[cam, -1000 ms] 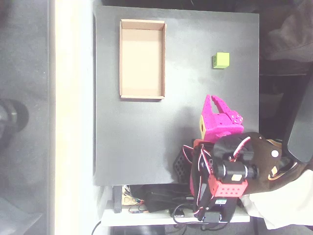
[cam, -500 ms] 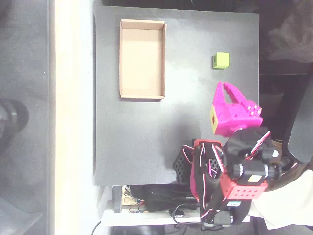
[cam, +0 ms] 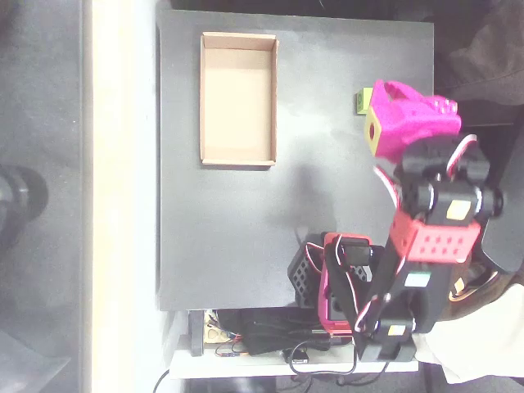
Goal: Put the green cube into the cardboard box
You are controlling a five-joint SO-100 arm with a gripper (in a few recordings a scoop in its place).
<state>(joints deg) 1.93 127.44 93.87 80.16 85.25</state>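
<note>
The green cube [cam: 359, 101] rests on the black mat near its right edge in the overhead view; a narrow strip of it shows, the rest is under the gripper. My magenta gripper [cam: 381, 92] hangs right over it, with its yellow square patch facing left. From above I cannot make out how the jaws stand. The cardboard box [cam: 205, 98] lies at the far left of the mat, a good way left of the cube, with nothing on its floor.
The black mat [cam: 246, 229] covers the table, with a pale strip [cam: 123, 196] along its left side. The arm's base and a tangle of cables [cam: 327, 286] sit at the near edge. Dark objects crowd the right border.
The arm has swung up and to the right, carrying the gripper from mid-mat to over the green cube, which now shows as a sliver. The box has not moved.
</note>
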